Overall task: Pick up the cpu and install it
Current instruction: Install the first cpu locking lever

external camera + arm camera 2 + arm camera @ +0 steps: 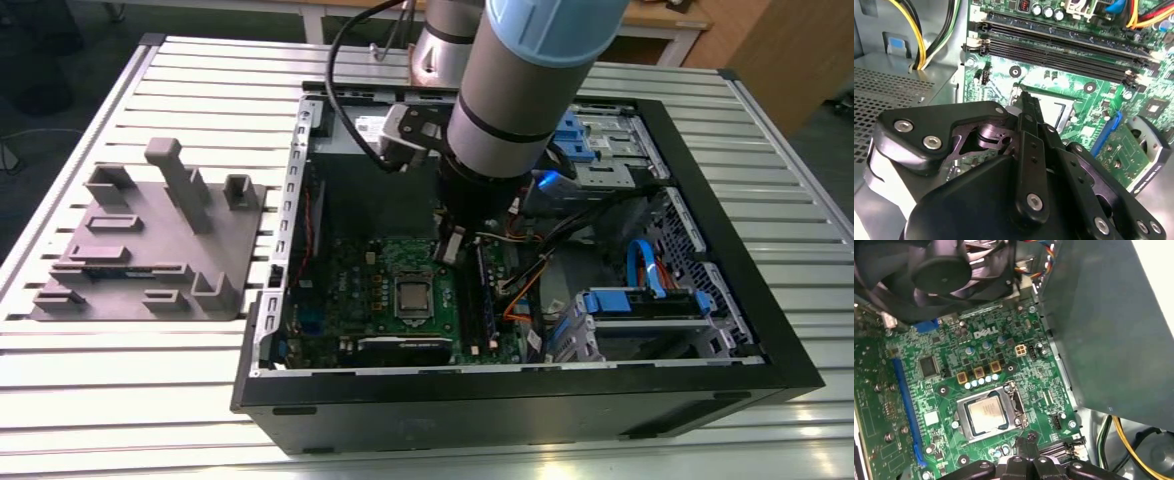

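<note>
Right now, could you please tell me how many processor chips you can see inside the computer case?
1: the cpu sits in its socket on the green board, near the tool. Others may be hidden.

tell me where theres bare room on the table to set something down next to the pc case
Free patches: the slatted aluminium table in front of the grey moulded fixture tray, and the strip behind the open black computer case. Inside the case it is crowded: the green motherboard, orange and blue cables and the robot's black hand above the silvery square cpu.
</note>
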Controlling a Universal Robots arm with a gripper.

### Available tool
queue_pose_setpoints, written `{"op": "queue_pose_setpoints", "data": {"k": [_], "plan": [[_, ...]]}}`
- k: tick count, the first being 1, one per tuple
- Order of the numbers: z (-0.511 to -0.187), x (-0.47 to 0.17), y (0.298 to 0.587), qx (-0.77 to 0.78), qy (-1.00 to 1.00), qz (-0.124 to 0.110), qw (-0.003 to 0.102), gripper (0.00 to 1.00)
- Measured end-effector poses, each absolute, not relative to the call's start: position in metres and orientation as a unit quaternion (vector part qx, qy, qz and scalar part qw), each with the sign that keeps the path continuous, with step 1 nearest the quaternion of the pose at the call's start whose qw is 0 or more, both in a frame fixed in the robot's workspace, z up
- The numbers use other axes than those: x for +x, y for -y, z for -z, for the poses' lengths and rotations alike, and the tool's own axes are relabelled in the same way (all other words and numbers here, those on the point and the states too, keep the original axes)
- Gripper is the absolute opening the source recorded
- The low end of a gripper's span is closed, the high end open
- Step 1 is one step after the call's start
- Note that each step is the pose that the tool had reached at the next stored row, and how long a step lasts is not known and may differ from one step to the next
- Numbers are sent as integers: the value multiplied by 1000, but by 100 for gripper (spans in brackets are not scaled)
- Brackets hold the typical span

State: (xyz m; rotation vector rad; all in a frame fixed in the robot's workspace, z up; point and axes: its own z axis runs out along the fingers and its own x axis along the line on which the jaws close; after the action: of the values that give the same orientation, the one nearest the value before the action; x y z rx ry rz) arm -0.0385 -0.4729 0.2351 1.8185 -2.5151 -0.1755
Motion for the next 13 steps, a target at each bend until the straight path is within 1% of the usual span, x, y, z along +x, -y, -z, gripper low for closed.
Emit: {"op": "queue_pose_setpoints", "data": {"k": [13], "plan": [[-233,-40,479,628,776,52,15,10]]}}
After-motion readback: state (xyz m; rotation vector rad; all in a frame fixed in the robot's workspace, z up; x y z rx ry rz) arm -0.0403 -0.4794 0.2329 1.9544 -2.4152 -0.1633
